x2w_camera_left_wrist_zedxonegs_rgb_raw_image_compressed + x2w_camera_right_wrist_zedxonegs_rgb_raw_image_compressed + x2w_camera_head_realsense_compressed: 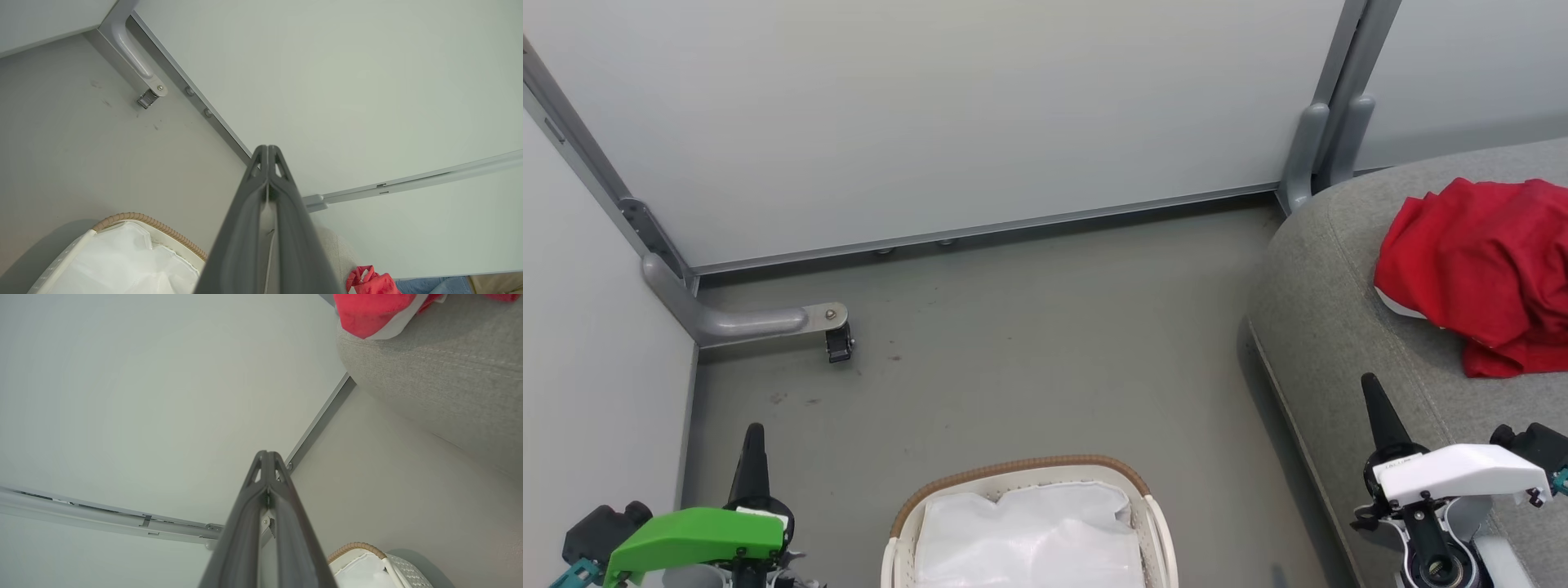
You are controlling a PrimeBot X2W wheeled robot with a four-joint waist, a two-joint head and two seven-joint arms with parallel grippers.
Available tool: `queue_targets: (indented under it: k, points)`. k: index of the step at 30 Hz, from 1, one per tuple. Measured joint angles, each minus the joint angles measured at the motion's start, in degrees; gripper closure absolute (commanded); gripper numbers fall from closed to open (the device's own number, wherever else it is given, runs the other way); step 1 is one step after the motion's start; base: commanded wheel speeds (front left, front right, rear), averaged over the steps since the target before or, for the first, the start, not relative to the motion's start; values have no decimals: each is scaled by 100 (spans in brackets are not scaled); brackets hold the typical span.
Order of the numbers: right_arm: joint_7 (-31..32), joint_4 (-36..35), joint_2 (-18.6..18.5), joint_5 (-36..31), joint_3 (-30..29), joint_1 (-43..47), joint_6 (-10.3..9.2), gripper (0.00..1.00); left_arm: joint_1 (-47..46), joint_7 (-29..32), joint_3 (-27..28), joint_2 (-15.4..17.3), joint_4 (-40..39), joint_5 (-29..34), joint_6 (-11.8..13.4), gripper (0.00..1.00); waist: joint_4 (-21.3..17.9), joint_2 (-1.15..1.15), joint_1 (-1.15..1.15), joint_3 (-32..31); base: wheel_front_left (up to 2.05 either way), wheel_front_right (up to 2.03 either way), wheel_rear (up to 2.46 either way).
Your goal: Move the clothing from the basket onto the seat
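Left fingers (754,457), right fingers (1378,412) together, empty.

Basket (1013,467) cut off by head view's bottom edge, interior beneath white sheet (1029,531) hidden, clothing (1478,261) and seat (1339,327) run past right edge, blue patch (433,284) at left wrist view's bottom edge too cropped to identify

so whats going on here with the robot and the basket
Nothing is being handled now. The robot's left gripper and right gripper are both shut and empty, on either side of the basket. The red clothing lies heaped on the grey seat, and the visible part of the basket holds a white lining, nothing red.
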Motion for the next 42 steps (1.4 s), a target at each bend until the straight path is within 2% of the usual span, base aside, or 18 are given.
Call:
queue_targets:
  k: [17, 42]
  points:
    - [256, -132, -4, 1000, -85, 43, -1, 100, -114, 278, 99, 3, -76, -978, -56, 100, 42, 0, 0, -27, 0, 0, 0]
    - [549, -287, -9, 2143, -180, 71, -2, 100, -207, 571, 212, 7, -137, -2062, -132, 100, 100, 0, 0, -64, 0, 0, 0]
